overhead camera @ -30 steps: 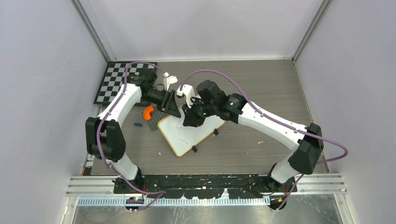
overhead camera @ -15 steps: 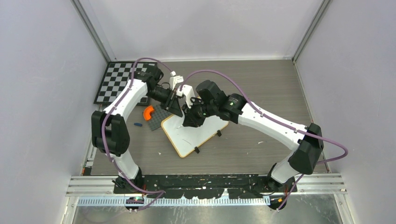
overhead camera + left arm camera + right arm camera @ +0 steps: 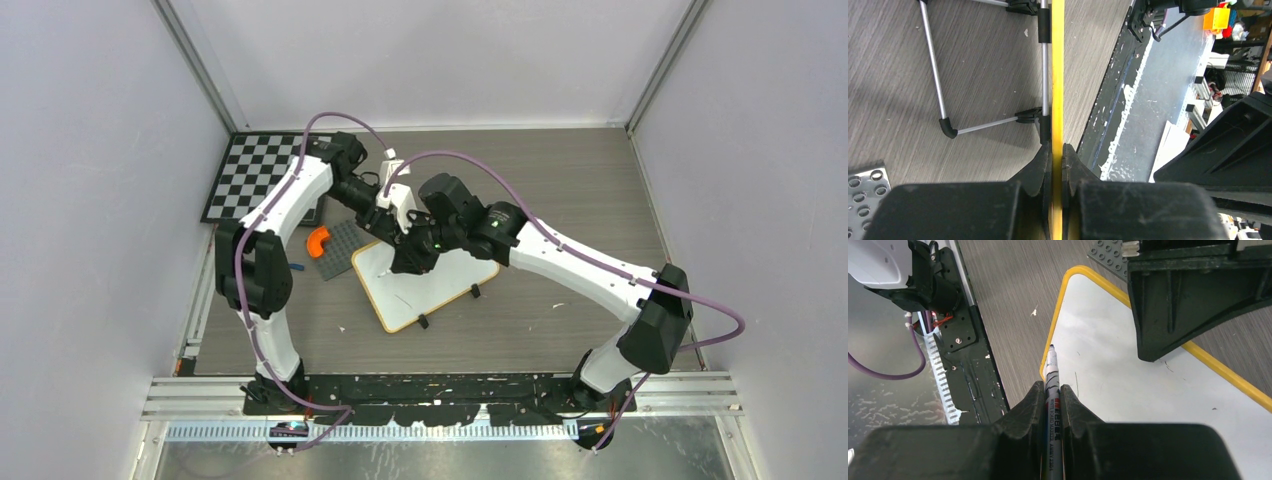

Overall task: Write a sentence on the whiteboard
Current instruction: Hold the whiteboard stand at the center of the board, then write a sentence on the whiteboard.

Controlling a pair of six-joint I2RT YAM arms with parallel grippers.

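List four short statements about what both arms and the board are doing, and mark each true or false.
1. The left fingers are shut on the light-orange frame of the small rectangular whiteboard. True.
2. The right fingers are open and empty. False: they are shut on a slim white marker pen.
3. A blue sentence fills the whiteboard. False: only faint dark stray marks show on it.
4. A black-and-white checkerboard lies at the table's far left corner. True.
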